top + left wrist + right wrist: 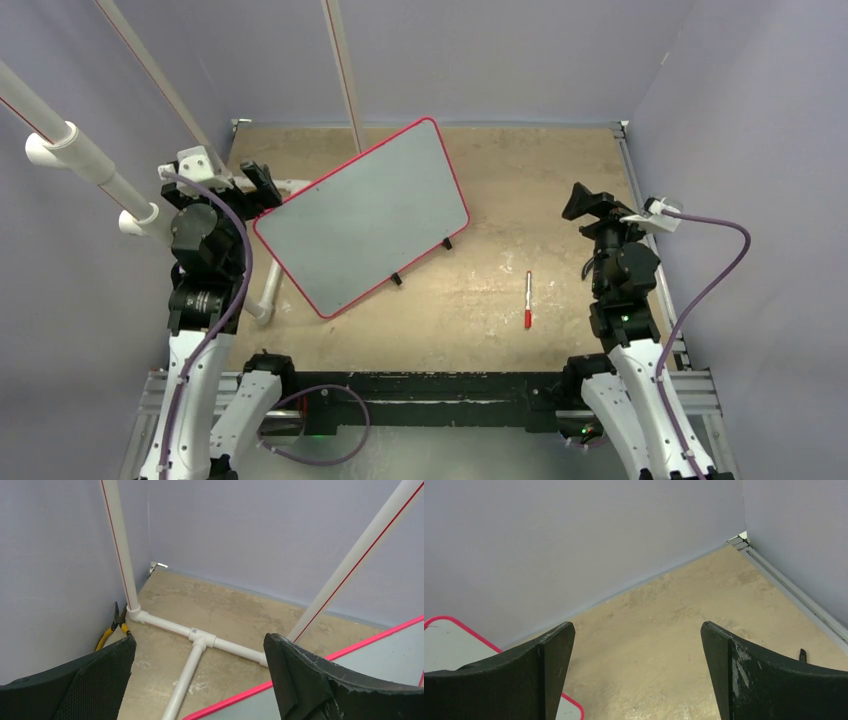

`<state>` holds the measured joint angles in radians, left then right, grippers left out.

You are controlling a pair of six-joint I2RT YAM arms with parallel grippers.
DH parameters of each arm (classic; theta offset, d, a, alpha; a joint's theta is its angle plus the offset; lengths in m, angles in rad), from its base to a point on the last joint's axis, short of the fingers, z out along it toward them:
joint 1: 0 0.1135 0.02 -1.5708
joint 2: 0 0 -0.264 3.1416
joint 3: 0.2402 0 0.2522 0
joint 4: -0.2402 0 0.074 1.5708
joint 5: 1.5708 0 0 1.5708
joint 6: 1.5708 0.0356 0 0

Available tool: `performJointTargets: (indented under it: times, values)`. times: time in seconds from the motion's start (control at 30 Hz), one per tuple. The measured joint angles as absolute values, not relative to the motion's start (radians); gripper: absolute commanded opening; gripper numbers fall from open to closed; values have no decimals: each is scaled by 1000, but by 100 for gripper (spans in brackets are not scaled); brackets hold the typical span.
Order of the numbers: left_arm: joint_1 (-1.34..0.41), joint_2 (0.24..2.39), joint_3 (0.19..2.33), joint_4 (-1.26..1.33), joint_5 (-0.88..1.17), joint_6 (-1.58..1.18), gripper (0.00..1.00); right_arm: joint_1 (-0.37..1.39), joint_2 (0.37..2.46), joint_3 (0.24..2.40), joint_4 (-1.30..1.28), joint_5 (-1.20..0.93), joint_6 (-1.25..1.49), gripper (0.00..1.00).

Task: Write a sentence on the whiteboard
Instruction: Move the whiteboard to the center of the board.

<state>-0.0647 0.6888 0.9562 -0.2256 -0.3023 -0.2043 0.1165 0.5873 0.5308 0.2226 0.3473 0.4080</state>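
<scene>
Here, blank whiteboard [360,215] just beside left hand [262,183], right hand [585,202] well apart, both spread wide, empty.

I see only a corner of the whiteboard [444,642], left of the jaws of my right gripper [637,630]; the rest is cut off.

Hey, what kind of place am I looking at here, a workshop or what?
Probably a robot lab test cell: plain lilac walls box in a worn tan tabletop, a white plastic pipe frame stands at its left, and a blank red-rimmed whiteboard sits on it.
</scene>
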Motion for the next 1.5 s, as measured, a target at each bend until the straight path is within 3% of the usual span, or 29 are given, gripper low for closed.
performJointTargets:
  times: [0.3, 0.73, 0.97, 1.5]
  values:
    - [-65, 767, 977, -265, -261, -231, 99, 117, 618, 541, 190, 290, 413, 99]
    - [-65, 776, 1197, -592, -98, -412, 99, 117, 677, 546, 181, 143, 400, 99]
    - [-65, 733, 1142, -668, -18, -528, 99, 117, 700, 546, 187, 85, 385, 99]
    - [-65, 616, 973, -752, -157, -584, 99, 117, 700, 546, 195, 33, 369, 99]
